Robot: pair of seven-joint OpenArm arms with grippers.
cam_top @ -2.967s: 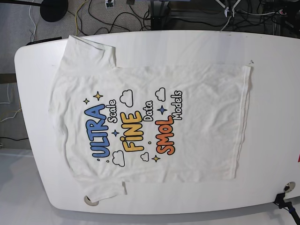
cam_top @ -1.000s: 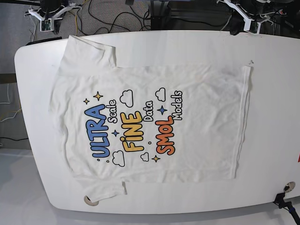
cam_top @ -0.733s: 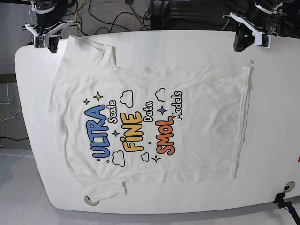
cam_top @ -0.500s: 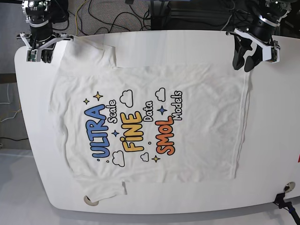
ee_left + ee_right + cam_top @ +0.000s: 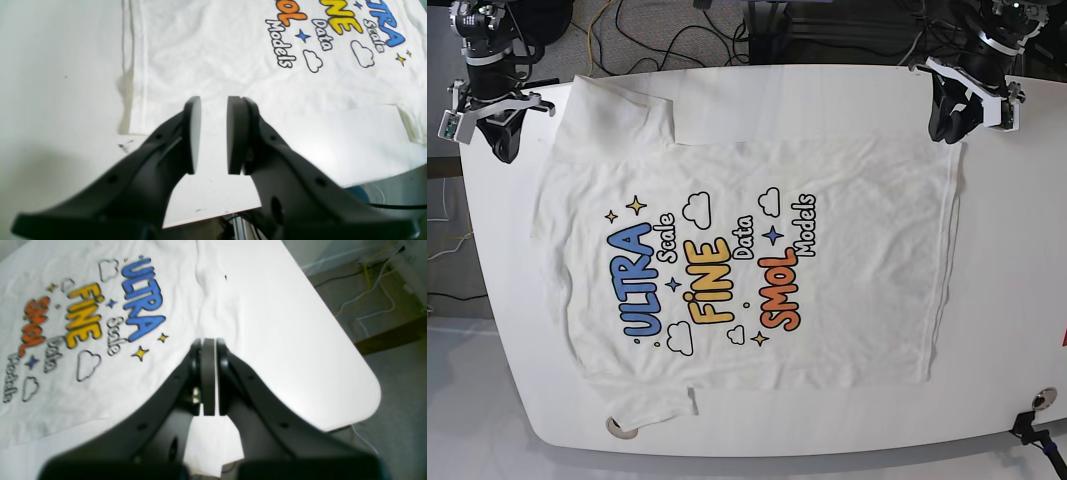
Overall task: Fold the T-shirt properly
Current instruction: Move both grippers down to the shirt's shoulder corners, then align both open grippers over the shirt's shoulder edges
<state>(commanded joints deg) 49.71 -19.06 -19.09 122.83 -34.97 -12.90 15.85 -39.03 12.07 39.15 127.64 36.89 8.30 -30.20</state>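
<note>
The white T-shirt point(image 5: 757, 260) lies flat on the table with its print up, collar end to the left and hem to the right. My left gripper point(image 5: 949, 128) hovers at the hem's far corner; in the left wrist view point(image 5: 213, 106) its jaws stand a narrow gap apart, empty, over the shirt point(image 5: 233, 50). My right gripper point(image 5: 502, 148) is by the far sleeve, at the table's left end. In the right wrist view point(image 5: 208, 343) its jaws are pressed together, above the shirt's point(image 5: 100, 340) sleeve and shoulder area.
The white table point(image 5: 1017, 300) has a rounded edge close to my right gripper. Cables point(image 5: 677, 40) lie on the floor behind. A black clamp point(image 5: 1032, 425) sits at the front right edge. A small round fitting point(image 5: 617, 428) shows by the near sleeve.
Both arms have come in from the back of the table. My left gripper settled at the hem corner; my right gripper shifted left, off the sleeve. The shirt has not moved.
</note>
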